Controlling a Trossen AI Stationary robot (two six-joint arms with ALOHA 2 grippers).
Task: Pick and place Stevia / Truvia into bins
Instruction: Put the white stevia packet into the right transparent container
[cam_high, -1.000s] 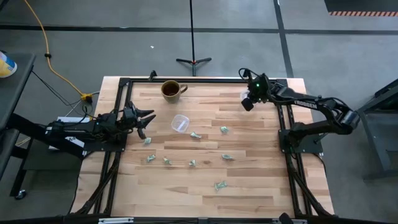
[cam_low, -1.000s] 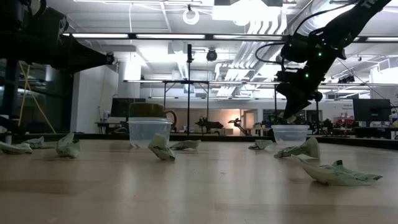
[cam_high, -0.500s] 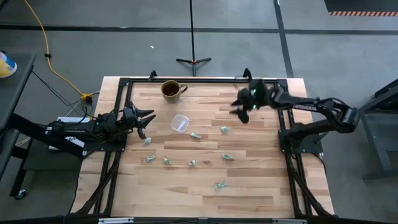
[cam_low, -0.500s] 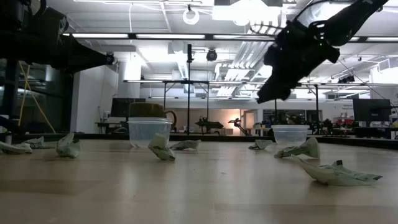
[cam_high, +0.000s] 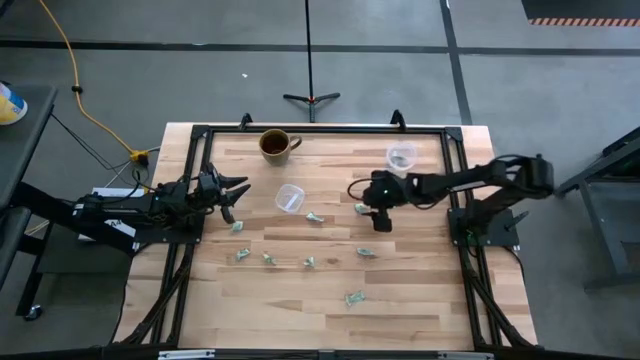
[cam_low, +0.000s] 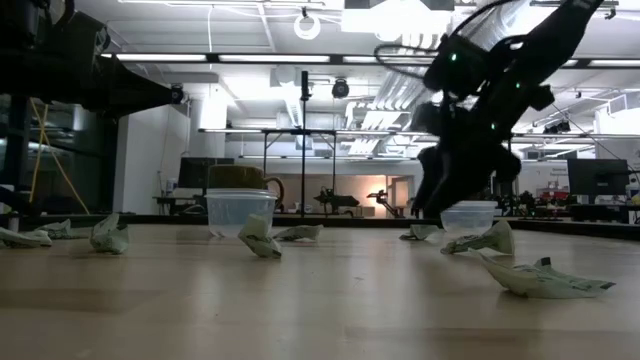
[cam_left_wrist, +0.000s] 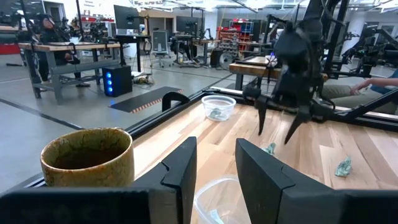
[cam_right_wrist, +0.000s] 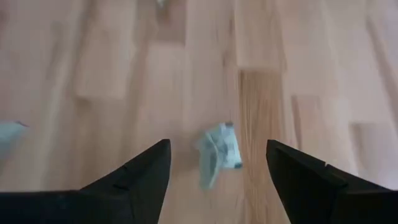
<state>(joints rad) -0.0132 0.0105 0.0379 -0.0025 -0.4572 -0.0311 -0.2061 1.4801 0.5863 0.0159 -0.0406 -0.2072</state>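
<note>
The right gripper (cam_high: 372, 207) hangs over the middle of the pale wooden surface (cam_high: 420, 290), fingers (cam_right_wrist: 140, 174) spread wide with nothing in them, directly above a crumpled pale green-and-white sweetener packet (cam_right_wrist: 218, 151). More such packets (cam_high: 308, 262) lie scattered nearby. One small clear plastic cup (cam_high: 401, 156) stands near the far right corner with a packet inside; the other (cam_high: 289, 197) stands beside a brown ceramic mug (cam_high: 274, 144). The left gripper (cam_high: 236, 193) waits at the left edge, fingers (cam_left_wrist: 184, 173) partly apart, gripping nothing.
</note>
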